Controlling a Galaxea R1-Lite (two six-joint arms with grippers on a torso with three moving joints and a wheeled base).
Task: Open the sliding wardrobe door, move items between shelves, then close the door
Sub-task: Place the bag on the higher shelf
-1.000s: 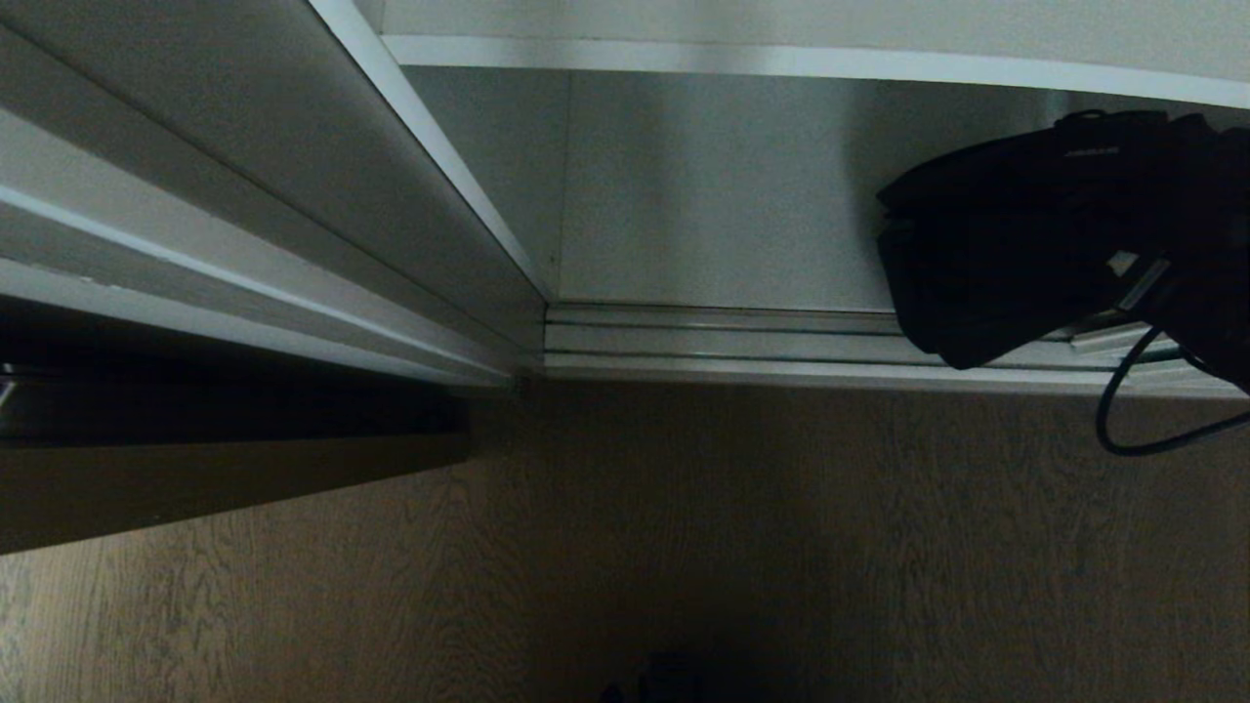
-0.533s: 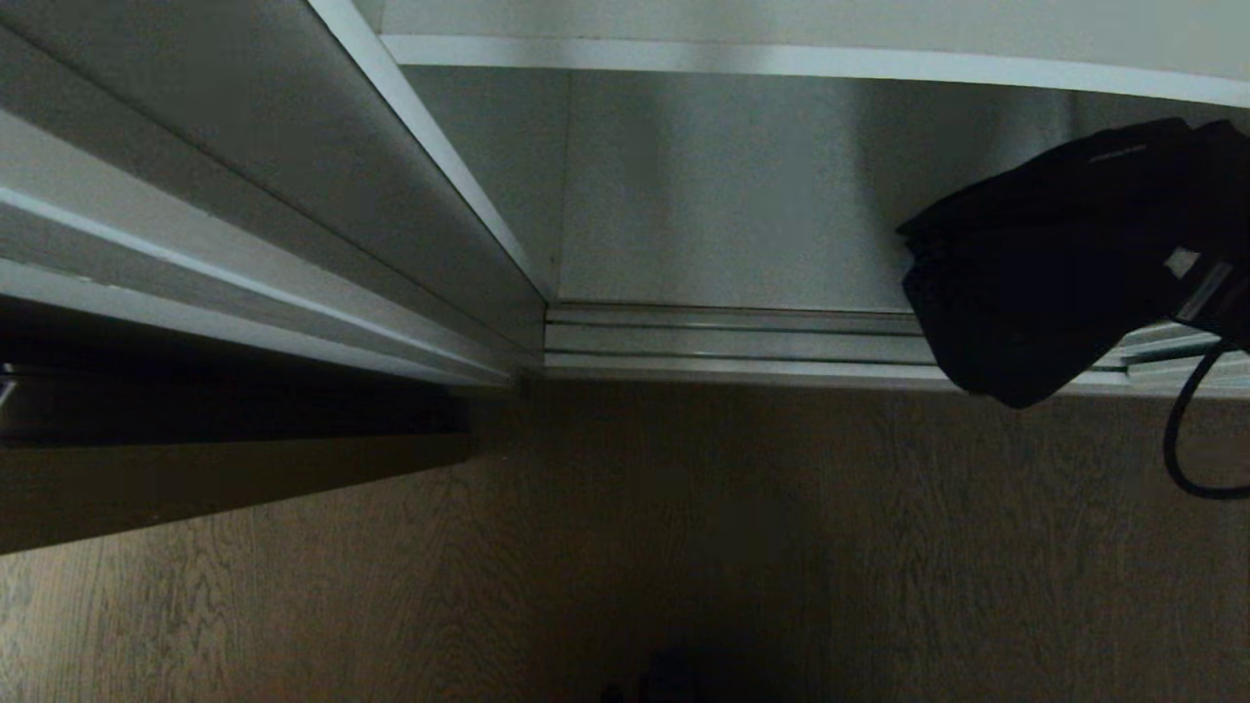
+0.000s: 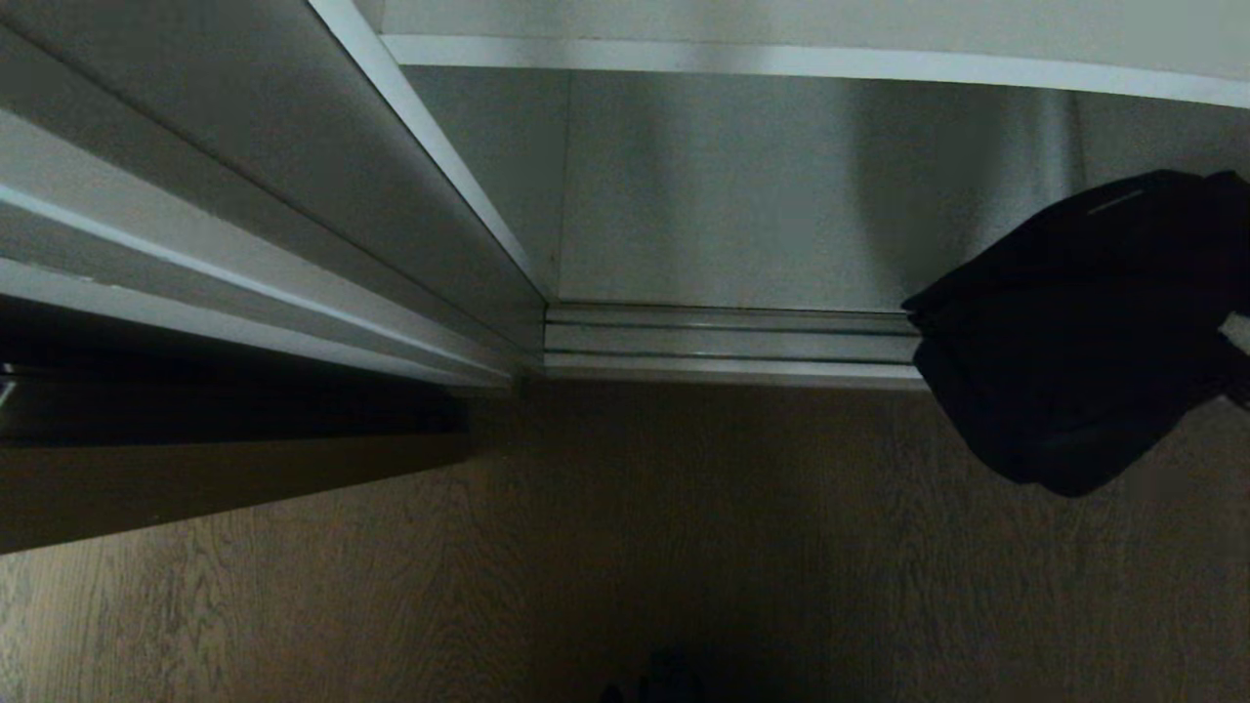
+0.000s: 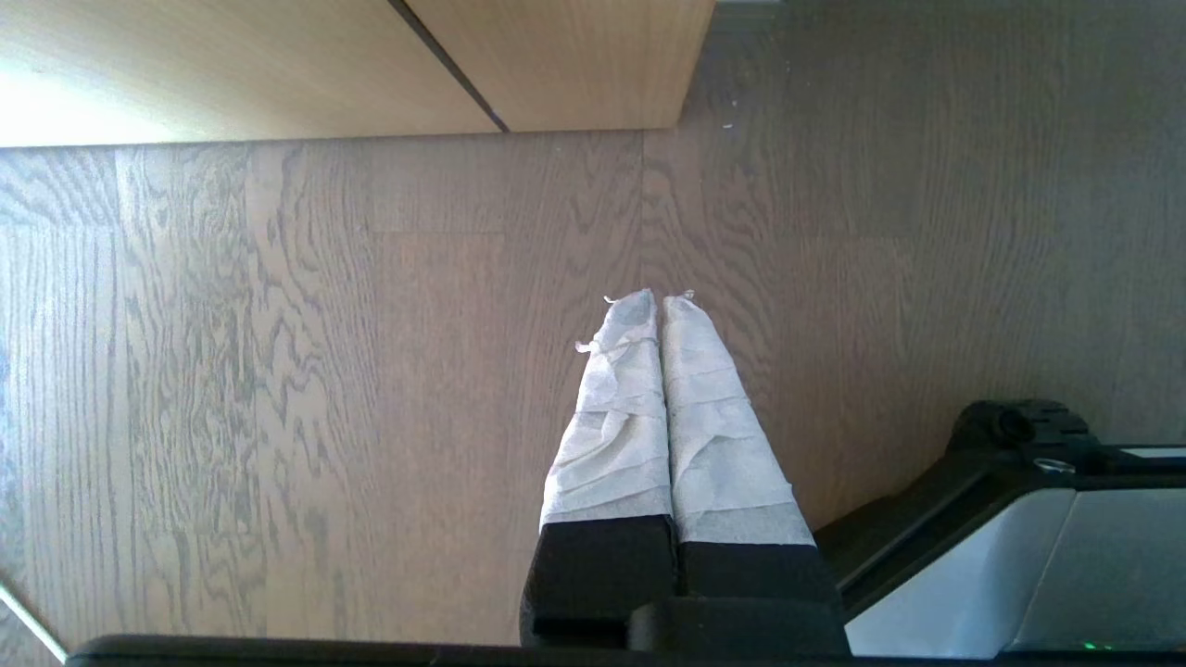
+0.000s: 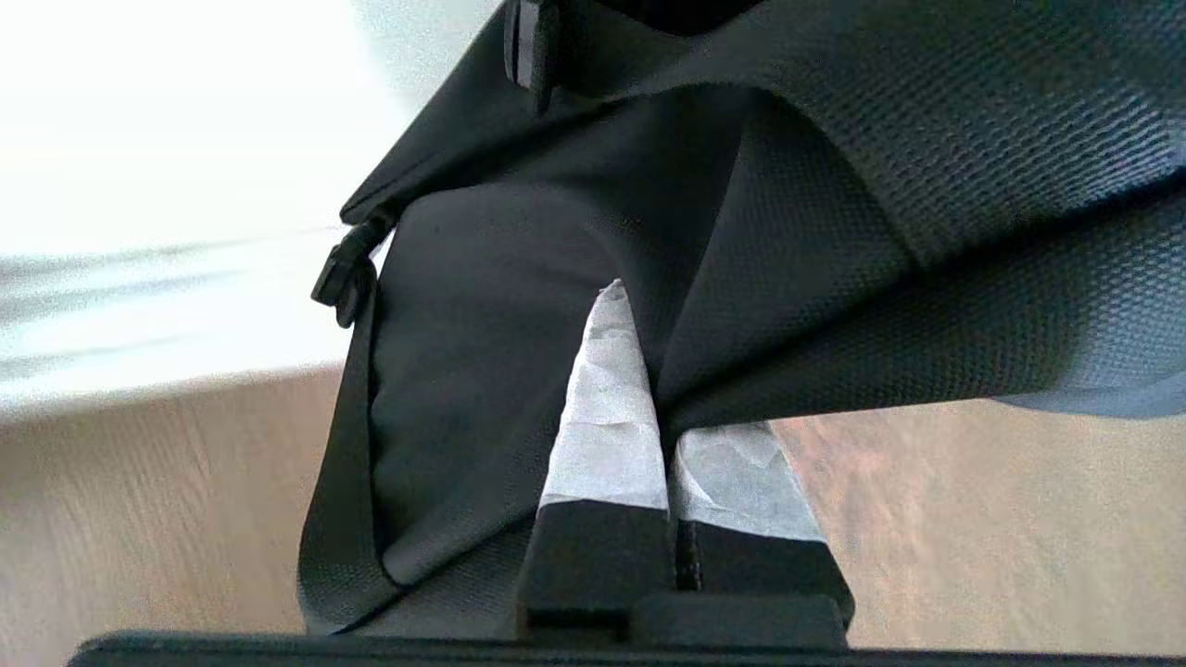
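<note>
The right gripper (image 5: 660,389) pinches the black bag (image 3: 1084,332), which hangs over the wardrobe's front edge above the floor (image 3: 684,547). The left gripper (image 4: 660,301) is pressed together.

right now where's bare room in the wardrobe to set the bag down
Bare: the grey-white bottom shelf from the left wall across to the soft black fabric bag. Crowded: far right, where the right gripper holds that bag over the silver door track.
</note>
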